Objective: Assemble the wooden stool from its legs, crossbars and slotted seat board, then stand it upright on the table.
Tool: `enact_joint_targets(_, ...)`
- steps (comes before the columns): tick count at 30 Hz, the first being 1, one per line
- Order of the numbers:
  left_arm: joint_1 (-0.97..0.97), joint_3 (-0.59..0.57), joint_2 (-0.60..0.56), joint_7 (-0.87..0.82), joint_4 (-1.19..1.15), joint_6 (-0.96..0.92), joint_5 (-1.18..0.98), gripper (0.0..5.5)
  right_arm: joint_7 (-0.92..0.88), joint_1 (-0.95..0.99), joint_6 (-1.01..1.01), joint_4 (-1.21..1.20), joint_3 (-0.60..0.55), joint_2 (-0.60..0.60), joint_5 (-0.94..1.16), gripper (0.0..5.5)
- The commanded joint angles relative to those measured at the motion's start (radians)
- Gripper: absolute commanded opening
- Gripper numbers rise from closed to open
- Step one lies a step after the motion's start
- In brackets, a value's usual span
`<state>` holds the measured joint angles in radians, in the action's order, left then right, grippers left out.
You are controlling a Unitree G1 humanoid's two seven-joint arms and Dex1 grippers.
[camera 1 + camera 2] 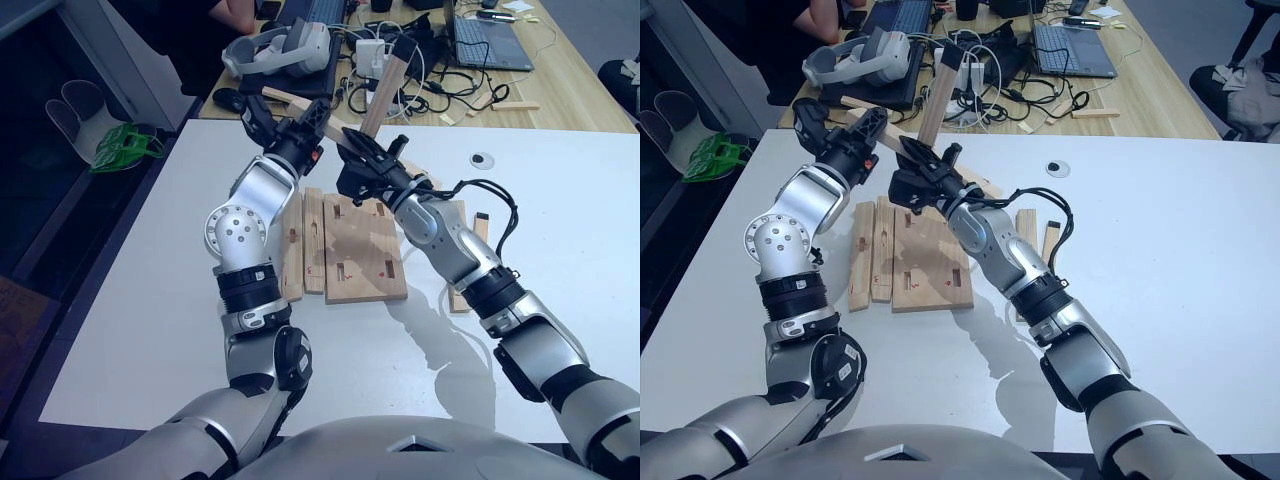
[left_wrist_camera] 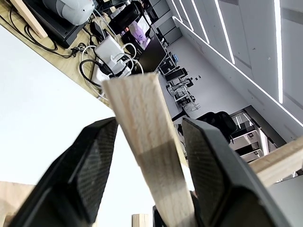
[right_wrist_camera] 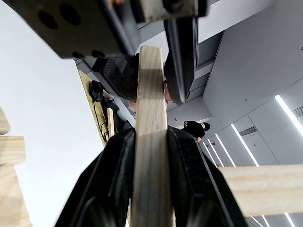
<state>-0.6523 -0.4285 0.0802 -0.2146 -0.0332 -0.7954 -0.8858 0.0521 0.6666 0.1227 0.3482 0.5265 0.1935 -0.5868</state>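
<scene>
White table [image 1: 560,230] bearing the slotted seat board [image 1: 365,250], which lay flat below both raised grippers and nearer the robot, with loose slats [image 1: 293,250] along its left edge. The right gripper [image 3: 151,135] was clamped tight on a wooden leg [image 1: 385,90], which ran left from it to the left gripper. The left gripper [image 2: 150,124], just to the left of the right one, was spread, its pads [image 2: 90,165] flanking that leg with a slim gap on either side. A second wooden bar [image 1: 282,98] ran behind the left gripper; what held it could not be told.
</scene>
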Motion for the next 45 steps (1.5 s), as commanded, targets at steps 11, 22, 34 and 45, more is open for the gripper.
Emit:
enact_joint_targets(11,-0.058,-0.046,0.032,-0.209,0.006,-0.056,-0.145,1.38,0.013,-0.001,0.014,-0.005,-0.012,-0.012,-0.024,0.95)
enact_joint_targets(22,-0.060,-0.027,0.034,-0.283,0.030,-0.036,-0.203,1.25,0.016,0.003,0.023,0.004,-0.014,-0.017,-0.020,0.95)
enact_joint_targets(34,-0.042,0.007,0.077,-0.295,0.086,0.093,-0.189,1.02,0.132,-0.012,0.104,0.005,-0.005,-0.017,0.037,2.42)
enact_joint_targets(45,-0.008,0.113,-0.016,-0.162,0.104,0.190,0.024,1.02,0.535,-0.050,-0.023,-0.131,-0.039,0.081,0.213,2.69)
